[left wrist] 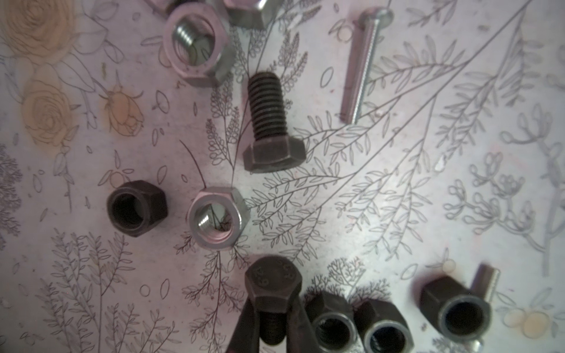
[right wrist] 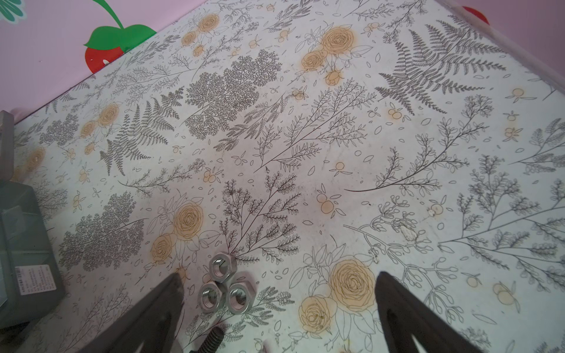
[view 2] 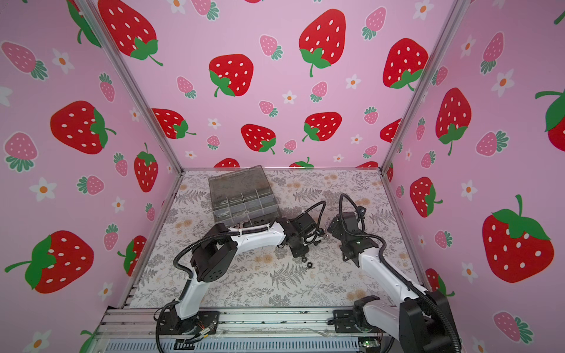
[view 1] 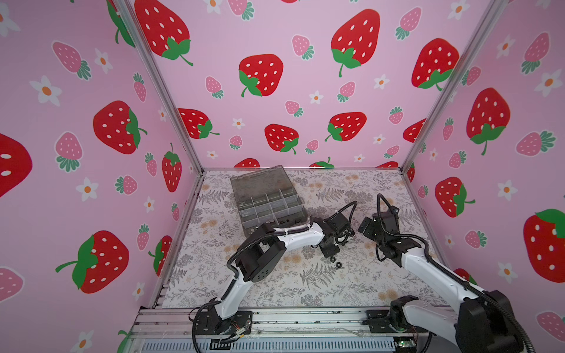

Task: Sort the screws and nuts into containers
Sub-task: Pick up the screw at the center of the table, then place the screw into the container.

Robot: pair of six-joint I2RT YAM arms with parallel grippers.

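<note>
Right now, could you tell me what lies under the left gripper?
A black hex-head bolt lies on the table, its shaft pinched between the left gripper's fingers. They cover the shaft's sides; in both top views the gripper hides the bolt.

Both top views look down from high in front over the whole floral table (view 1: 351,290) — wrist cameras face it closely, sharing the silver hex nuts (right wrist: 222,269).
</note>
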